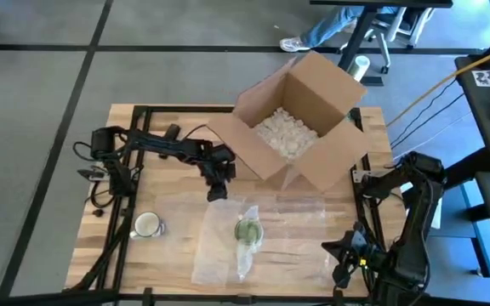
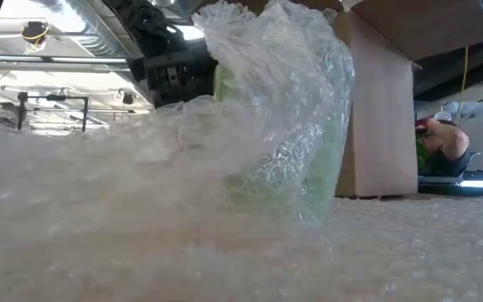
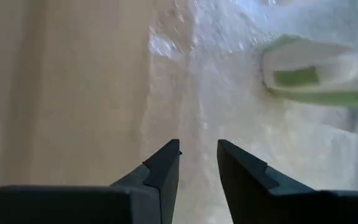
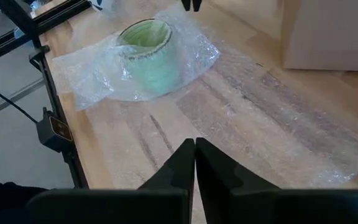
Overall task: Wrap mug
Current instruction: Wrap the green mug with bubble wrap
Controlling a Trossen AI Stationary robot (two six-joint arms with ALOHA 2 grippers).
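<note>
Bubble wrap [image 2: 141, 218]: closest to the low camera, a clear bumpy sheet lying flat on the wooden tabletop [image 1: 126, 191], with one part pulled up over the mug.
Mug [image 1: 247, 230]: green, standing up with its mouth to the ceiling, near the middle of the tabletop toward the front edge. The sheet is loosely bunched around it, but its mouth looks uncovered.
Left gripper [image 1: 217, 191]: hangs over the back edge of the sheet, just behind the mug. Its fingers [image 3: 163, 171] are a little apart with nothing between them, and they point down at the sheet.
Right gripper [image 1: 344, 270]: waits at the front right corner, well apart from the mug. Its fingers [image 4: 182, 165] are pressed together and hold nothing.
Which way the mug lies: from the left fingers it is just ahead, toward the front edge. From the right fingers it is far off to the side, across a long flat stretch of sheet.
Nearer arm: the left one, by a lot.
Loose sheet: most of it lies to the right of the mug, so I think that side needs folding over next.
Other things: an open cardboard box [image 1: 300, 119] of white packing peanuts sits behind, and a second pale mug [image 1: 147, 224] stands at the left.
</note>
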